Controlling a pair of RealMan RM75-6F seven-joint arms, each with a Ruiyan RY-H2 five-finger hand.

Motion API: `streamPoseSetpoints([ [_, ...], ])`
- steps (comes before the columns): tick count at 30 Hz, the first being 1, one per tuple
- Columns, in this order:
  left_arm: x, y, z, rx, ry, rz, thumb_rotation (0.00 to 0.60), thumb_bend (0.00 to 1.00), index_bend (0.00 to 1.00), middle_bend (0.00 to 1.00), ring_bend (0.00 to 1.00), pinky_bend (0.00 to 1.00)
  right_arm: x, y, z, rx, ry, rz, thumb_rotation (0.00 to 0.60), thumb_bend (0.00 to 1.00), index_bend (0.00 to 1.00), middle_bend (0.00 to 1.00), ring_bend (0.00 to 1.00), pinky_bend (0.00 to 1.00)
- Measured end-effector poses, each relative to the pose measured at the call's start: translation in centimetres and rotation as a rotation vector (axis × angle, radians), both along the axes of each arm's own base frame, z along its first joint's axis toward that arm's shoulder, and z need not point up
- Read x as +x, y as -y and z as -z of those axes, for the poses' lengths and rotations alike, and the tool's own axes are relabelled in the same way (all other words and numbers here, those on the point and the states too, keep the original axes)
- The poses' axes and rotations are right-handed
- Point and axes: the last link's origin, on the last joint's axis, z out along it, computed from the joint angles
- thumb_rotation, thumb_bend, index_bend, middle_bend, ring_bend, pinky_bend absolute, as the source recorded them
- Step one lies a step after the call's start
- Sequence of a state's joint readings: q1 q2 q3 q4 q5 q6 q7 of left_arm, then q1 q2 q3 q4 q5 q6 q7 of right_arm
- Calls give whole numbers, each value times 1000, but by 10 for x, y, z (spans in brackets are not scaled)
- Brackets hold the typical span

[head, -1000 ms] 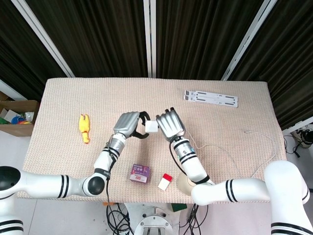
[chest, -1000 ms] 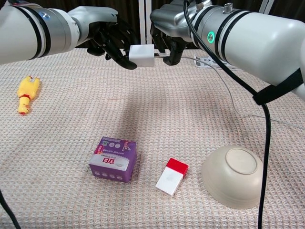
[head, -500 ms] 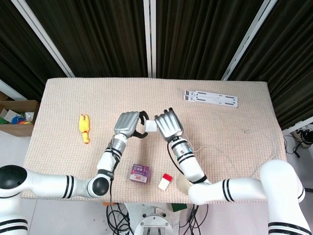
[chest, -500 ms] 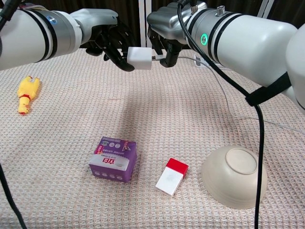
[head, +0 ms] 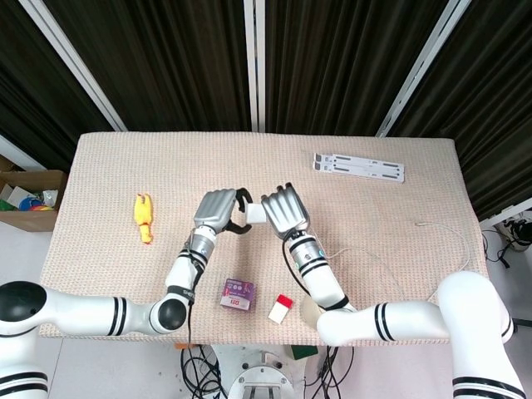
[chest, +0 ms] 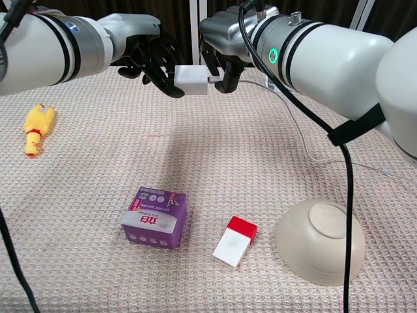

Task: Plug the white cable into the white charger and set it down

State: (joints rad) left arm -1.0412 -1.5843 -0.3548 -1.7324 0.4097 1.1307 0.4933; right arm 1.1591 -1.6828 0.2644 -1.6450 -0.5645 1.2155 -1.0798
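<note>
Holding the charger in my left hand, I have its white block pinched between my dark fingertips, raised above the table and clear of the cloth. My right hand sits just at the charger's three o'clock, fingers curled down on the cable end, whose plug meets the charger's right face; whether it is fully seated I cannot tell. From the head view my two hands sit knuckle to knuckle with the charger between them, near the table's middle. The cable runs off from my right hand toward four o'clock and loops across the cloth to the right edge.

Lying at nine o'clock from my left hand is a yellow toy. Toward six o'clock, near the front edge, sit a purple box, a red-and-white block and an upturned bowl, side by side. At two o'clock, well apart, lies a white stand.
</note>
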Motion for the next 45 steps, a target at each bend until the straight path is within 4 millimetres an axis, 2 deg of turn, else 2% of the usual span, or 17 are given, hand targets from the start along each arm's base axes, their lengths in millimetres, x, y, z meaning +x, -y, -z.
streamPoseSetpoints([
  [4, 1, 0, 2, -4, 6, 0, 600, 350, 560, 474, 733, 946, 1, 1, 1, 2, 4, 2, 600, 897, 611, 590, 405, 438],
  [7, 2, 0, 2, -6, 6, 1, 600, 350, 560, 474, 733, 946, 1, 1, 2, 3, 11, 5, 600, 797, 598, 584, 405, 437],
  [10, 2, 0, 3, -6, 10, 0, 599, 350, 560, 474, 733, 946, 1, 1, 2, 3, 18, 7, 600, 769, 590, 582, 405, 437],
  [18, 2, 0, 2, -3, 8, 1, 600, 350, 560, 474, 733, 946, 1, 1, 3, 1, 22, 11, 600, 615, 552, 567, 405, 437],
  [21, 1, 0, 2, 2, 1, 5, 599, 350, 560, 474, 733, 946, 0, 1, 2, -2, 25, 16, 600, 494, 483, 534, 395, 435],
  [25, -3, 0, 1, 4, -9, 16, 599, 350, 556, 469, 731, 945, -3, -1, -2, -7, 26, 23, 600, 361, 387, 434, 368, 406],
  [34, -9, -1, 2, 7, -13, 41, 599, 349, 553, 465, 731, 944, -17, -6, -9, -4, 39, 56, 600, 190, 183, 280, 305, 373],
  [37, -10, -2, 4, 8, -22, 47, 598, 348, 552, 464, 731, 943, -20, -10, -10, 5, 57, 62, 600, 175, 103, 228, 264, 351],
  [40, -13, -4, 8, 15, -43, 52, 599, 347, 552, 463, 729, 942, -22, -14, -12, 16, 79, 63, 600, 155, 21, 156, 170, 295],
  [45, -19, -10, 23, 6, -64, 42, 599, 342, 552, 457, 723, 941, -25, -20, -17, 27, 112, 51, 600, 126, 0, 63, 14, 167],
])
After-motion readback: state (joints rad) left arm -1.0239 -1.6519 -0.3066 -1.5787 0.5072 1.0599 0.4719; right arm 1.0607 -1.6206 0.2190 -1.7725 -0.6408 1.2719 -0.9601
